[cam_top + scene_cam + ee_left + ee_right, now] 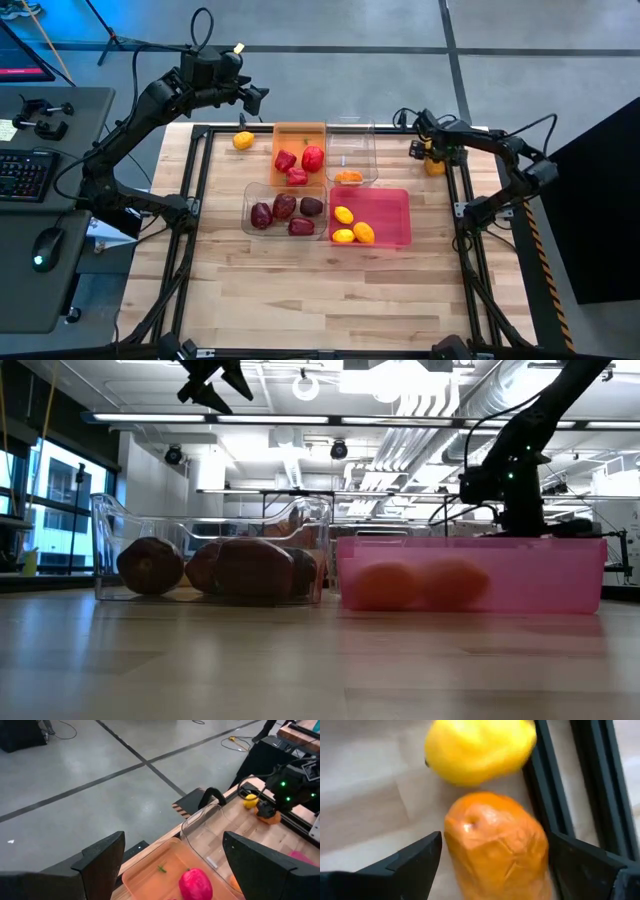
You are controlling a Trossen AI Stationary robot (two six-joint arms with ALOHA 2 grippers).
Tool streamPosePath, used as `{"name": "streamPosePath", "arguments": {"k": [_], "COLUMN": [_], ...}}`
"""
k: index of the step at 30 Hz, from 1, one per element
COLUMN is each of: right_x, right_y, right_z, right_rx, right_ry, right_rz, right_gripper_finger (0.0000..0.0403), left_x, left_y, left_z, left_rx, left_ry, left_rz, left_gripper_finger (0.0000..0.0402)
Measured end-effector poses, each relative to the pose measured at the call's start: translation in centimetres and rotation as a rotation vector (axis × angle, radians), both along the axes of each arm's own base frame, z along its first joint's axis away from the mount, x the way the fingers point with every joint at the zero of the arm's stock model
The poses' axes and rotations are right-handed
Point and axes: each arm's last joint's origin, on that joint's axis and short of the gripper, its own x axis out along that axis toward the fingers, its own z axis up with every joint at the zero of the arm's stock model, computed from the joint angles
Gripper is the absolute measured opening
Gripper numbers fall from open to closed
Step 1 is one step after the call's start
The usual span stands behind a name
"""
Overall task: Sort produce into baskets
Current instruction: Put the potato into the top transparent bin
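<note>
Your right gripper (pixel 490 855) is down at the far right edge of the table, jaws spread wide on either side of an orange fruit (pixel 496 847) but not yet pressing it. A yellow fruit (pixel 479 750) lies just beside that orange one, touching or nearly so, and a dark frame rail (pixel 555 795) runs close along its other side.

Risks you should weigh:
- The finger on the rail side has little room. If you close from here it may catch the rail, or skid off the rounded fruit.
- Any push on the orange fruit is likely to nudge the yellow one, which could roll toward the table edge.
- The fruit is smooth and rounded; a grip off its middle could squeeze it out of the jaws.

Your left gripper (pixel 255 97) hangs high over the far left, jaws spread and empty, above the orange bin (pixel 298 133) of red fruit. One more orange fruit (pixel 243 140) lies loose on the table to its left.

The pink bin (pixel 395 205) holds yellow and orange pieces, one clear bin (pixel 250 200) the maroon ones, the other clear bin (pixel 352 140) one orange piece. Carrying across these bins, you risk dropping into the wrong one.
</note>
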Motion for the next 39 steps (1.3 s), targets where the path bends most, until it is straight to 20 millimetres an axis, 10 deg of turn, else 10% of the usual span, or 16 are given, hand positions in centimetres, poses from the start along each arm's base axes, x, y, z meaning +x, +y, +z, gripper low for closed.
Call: {"name": "streamPosePath", "arguments": {"k": [17, 24, 34, 39], "right_x": [0.5, 1.2, 7.3, 10.9], "right_y": [0.5, 1.0, 1.4, 2.1], "right_z": [-2.1, -2.2, 8.2, 10.0], "right_rx": [-0.055, -0.071, -0.475, -0.502], "right_ry": [-0.163, -0.173, -0.390, -0.536], "right_rz": [-0.056, -0.060, 0.301, 0.483], "right_gripper_finger": [0.0347, 0.0252, 0.0227, 0.0231], "left_x": [0.0, 0.0, -0.8, -0.8], "left_y": [0.0, 0.0, -0.3, -0.3], "left_z": [0.0, 0.0, 0.5, 0.5], "left_rx": [-0.013, -0.013, 0.033, 0.035], "left_ry": [-0.013, -0.013, 0.009, 0.011], "left_rz": [0.010, 0.010, 0.101, 0.106], "left_gripper_finger": [0.0323, 0.0323, 0.0323, 0.0323]}}
